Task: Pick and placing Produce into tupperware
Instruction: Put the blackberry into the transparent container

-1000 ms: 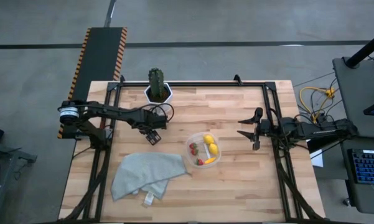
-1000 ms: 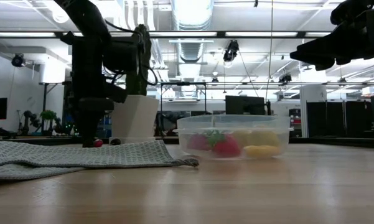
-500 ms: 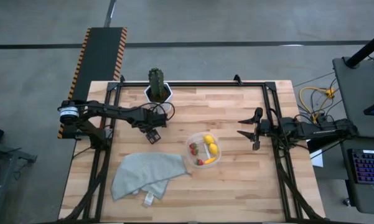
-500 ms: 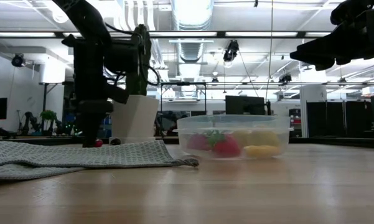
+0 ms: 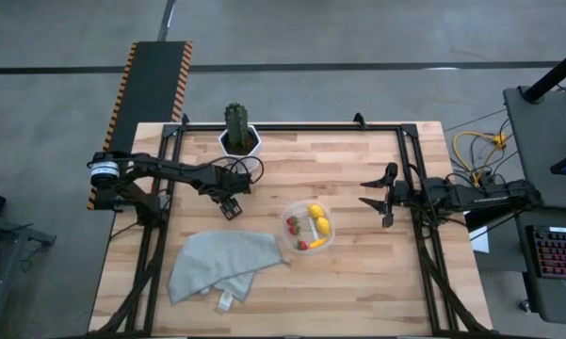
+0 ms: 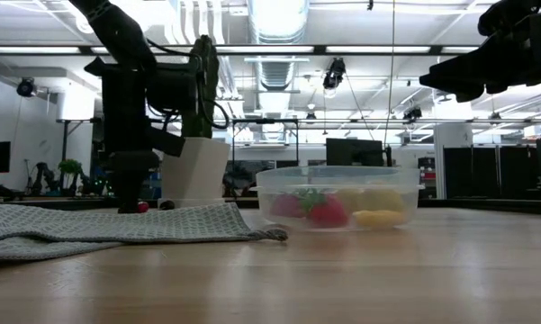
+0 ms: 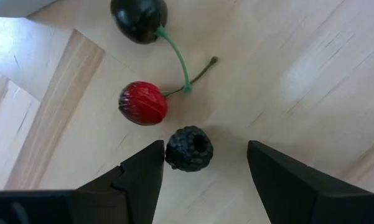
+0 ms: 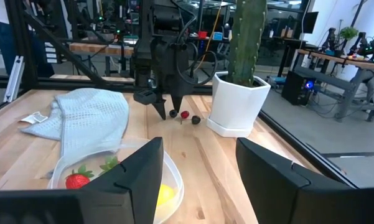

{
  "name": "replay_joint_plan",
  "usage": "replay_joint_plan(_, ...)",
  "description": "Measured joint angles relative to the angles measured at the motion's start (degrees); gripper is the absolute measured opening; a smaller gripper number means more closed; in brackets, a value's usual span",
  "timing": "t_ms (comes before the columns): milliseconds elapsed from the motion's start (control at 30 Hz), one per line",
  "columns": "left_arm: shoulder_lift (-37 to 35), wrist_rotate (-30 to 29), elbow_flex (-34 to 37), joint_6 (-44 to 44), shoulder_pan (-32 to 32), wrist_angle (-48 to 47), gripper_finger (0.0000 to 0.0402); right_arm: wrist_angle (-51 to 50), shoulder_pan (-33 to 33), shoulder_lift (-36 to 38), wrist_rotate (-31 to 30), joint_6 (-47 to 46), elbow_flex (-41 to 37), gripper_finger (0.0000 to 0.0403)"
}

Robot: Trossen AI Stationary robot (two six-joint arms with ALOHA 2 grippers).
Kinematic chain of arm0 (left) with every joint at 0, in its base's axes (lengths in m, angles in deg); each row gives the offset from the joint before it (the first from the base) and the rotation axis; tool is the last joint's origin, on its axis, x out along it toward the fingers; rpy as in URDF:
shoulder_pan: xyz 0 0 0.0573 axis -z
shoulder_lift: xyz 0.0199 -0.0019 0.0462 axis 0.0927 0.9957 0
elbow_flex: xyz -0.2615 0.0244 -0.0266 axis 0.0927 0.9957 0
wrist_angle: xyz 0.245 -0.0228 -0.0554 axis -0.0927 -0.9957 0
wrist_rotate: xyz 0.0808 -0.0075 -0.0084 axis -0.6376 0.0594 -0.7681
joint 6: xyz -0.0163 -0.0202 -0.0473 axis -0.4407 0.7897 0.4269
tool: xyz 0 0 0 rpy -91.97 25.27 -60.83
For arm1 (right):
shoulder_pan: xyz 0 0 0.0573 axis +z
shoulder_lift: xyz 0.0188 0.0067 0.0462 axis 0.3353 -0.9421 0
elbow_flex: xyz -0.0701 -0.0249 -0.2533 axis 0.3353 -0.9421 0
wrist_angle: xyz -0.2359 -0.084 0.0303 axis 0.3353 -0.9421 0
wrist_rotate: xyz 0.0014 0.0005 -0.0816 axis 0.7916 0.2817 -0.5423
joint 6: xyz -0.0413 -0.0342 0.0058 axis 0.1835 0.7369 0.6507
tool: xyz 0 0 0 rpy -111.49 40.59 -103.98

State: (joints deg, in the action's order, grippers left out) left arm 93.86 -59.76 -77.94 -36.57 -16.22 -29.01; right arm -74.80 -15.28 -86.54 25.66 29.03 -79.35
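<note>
The left gripper hangs just above the wooden surface, near the white pot that holds a cactus. Its fingers are about half open and hold nothing; a blackberry lies on the wood between them, close to one fingertip. Just beyond it lie a red cherry and a dark cherry, joined by green stems. The clear tub sits mid-surface with lemons and strawberries inside, beside a grey cloth. The right gripper waits with its fingers apart and empty, raised off the surface to the right of the tub.
</note>
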Motion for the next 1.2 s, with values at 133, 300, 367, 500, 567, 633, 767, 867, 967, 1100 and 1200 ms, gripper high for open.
replay_joint_plan(133, 0.0, 0.1, 0.0, -0.4, 0.0, 0.0, 0.0217, 0.0, 0.0, 0.0, 0.0, 0.0, 0.0, 0.0194)
replay_joint_plan(300, 0.0, 0.0, 0.1, -0.5, 0.0, 0.0, 0.0217, 0.0, 0.0, 0.0, 0.0, 0.0, 0.0, 0.0194)
replay_joint_plan(367, 0.0, 0.0, 0.1, -0.5, 0.0, 0.0, 0.0217, 0.0, 0.0, 0.0, 0.0, 0.0, 0.0, 0.0194)
replay_joint_plan(500, 0.0, 0.1, 0.1, -1.6, 0.0, 0.1, 0.0216, 0.0, 0.0, 0.0, 0.0, 0.0, 0.0, 0.0194)
replay_joint_plan(567, 0.0, 0.6, 0.0, -1.7, -0.1, 0.1, 0.0209, 0.0, 0.0, 0.0, 0.0, 0.0, 0.0, 0.0194)
replay_joint_plan(633, 0.0, 0.8, 0.0, -1.9, -0.1, -0.1, 0.0197, 0.0, 0.0, 0.0, 0.0, 0.0, 0.0, 0.0194)
replay_joint_plan(767, 0.0, 1.3, 0.2, -2.0, -0.2, -0.1, 0.0161, 0.0, 0.0, 0.0, 0.0, 0.0, 0.0, 0.0194)
replay_joint_plan(867, 0.0, 1.6, 0.2, -2.3, -0.3, -0.2, 0.0133, 0.0, 0.0, 0.0, 0.0, 0.0, 0.0, 0.0194)
replay_joint_plan(967, 0.0, 1.5, 0.2, -3.0, -0.3, -0.2, 0.0108, 0.0, 0.0, 0.0, 0.0, 0.0, 0.0, 0.0194)
replay_joint_plan(1100, 0.0, 1.5, 0.2, -3.3, -0.4, -0.2, 0.0082, 0.0, 0.0, 0.0, 0.0, 0.0, 0.0, 0.0194)
replay_joint_plan(1200, 0.0, 1.5, 0.2, -3.4, -0.4, -0.3, 0.0067, 0.0, 0.0, 0.0, 0.0, 0.0, 0.0, 0.0194)
